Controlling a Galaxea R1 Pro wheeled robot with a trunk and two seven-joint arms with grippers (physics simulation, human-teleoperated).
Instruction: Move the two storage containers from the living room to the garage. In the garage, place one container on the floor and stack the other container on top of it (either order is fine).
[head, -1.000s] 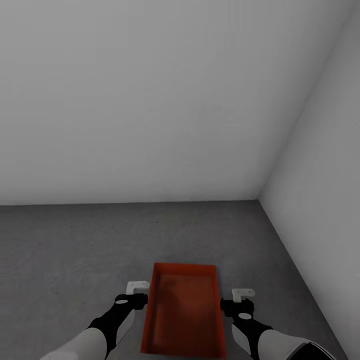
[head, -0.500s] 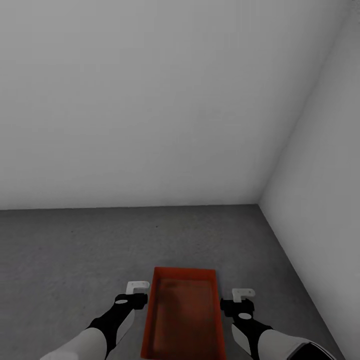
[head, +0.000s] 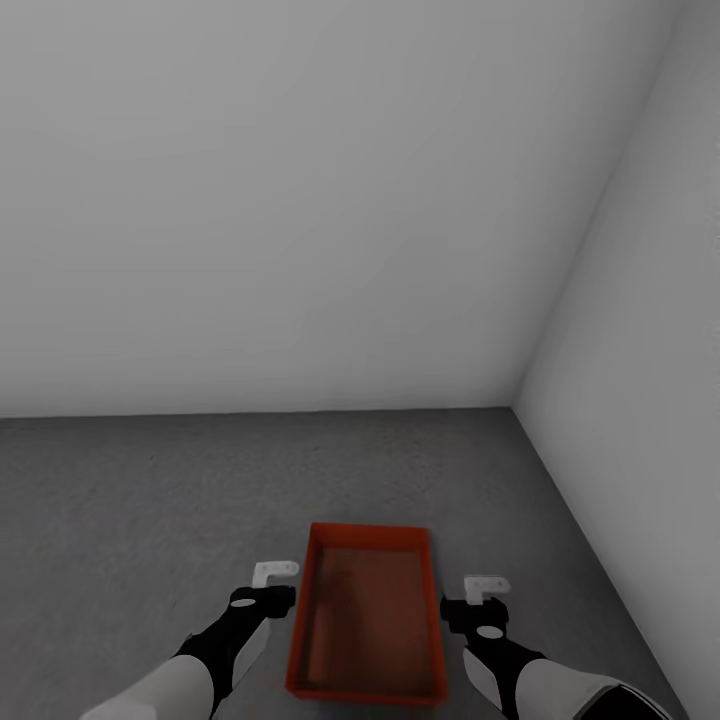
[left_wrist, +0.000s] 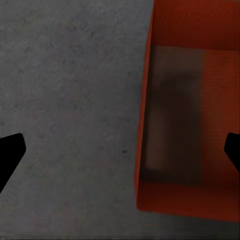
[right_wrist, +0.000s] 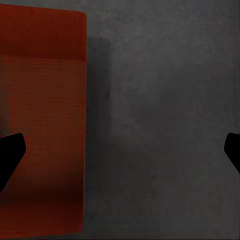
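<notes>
A red-orange open-top storage container (head: 367, 610) rests on the dark grey concrete floor (head: 140, 500) of the garage, low in the head view, with nothing in it. My left gripper (head: 272, 585) hangs open just beside its left wall, and my right gripper (head: 482, 595) hangs open beside its right wall. In the left wrist view the container (left_wrist: 190, 125) lies under one fingertip (left_wrist: 233, 150) of the left gripper (left_wrist: 120, 152). In the right wrist view the container (right_wrist: 42, 125) lies under one fingertip (right_wrist: 11, 150) of the right gripper (right_wrist: 120, 150). Neither gripper holds anything.
A plain white-grey wall (head: 300, 200) stands ahead, and a second wall (head: 640, 400) meets it in a corner at the right. Bare concrete stretches to the left of the container and ahead of it.
The container's near edge has come into view at the bottom of the head picture. Both arms keep the same place in the picture, with the grippers still open.
</notes>
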